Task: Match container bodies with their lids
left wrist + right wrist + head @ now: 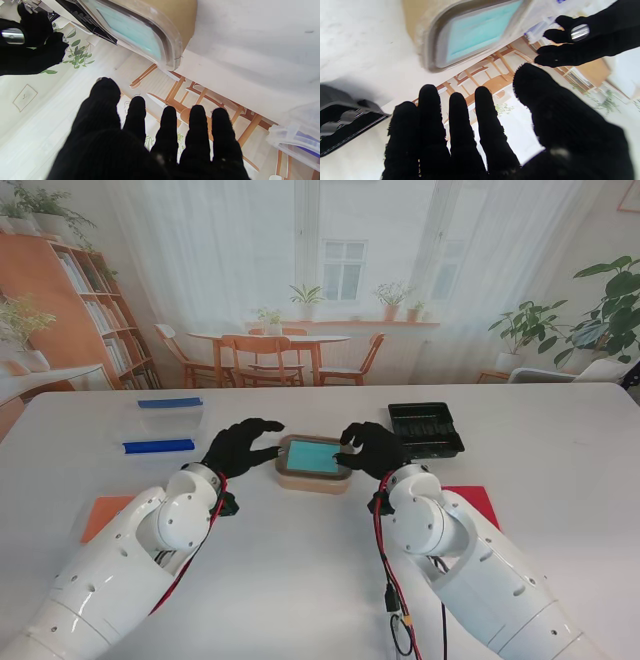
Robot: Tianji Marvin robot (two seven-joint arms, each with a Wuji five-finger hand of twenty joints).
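- The table [560, 480] is white and carries every item of the task; it is seen whole only from the stand view.
- One tan container body [312, 478] with a teal-centred clear lid [313, 456] seated on it is located at the table centre, directly between the two hands; its long axis runs left to right.
- One left hand [240, 448] is positioned just beside the left end of the container body. Its fingers [170, 130] are spread and extended, and nothing is grasped; the wrist view shows a gap between them and the lid rim.
- One right hand [372, 450] is positioned at the right end, with fingertips apparently on the lid edge. Whether contact is made cannot be told; nothing is enclosed by its straight, parted fingers [460, 125].
- Both hands are about equally near; the pair is judged already matched, or being pressed closed.
- One black tray [425, 428] is placed to the right, farther from me than the right hand.
- One clear container or lid with blue strips along its far and near edges is placed to the left, farther away.
- Two flat mats are counted: one orange mat [103, 513] at the left and one red mat [478, 502] at the right.
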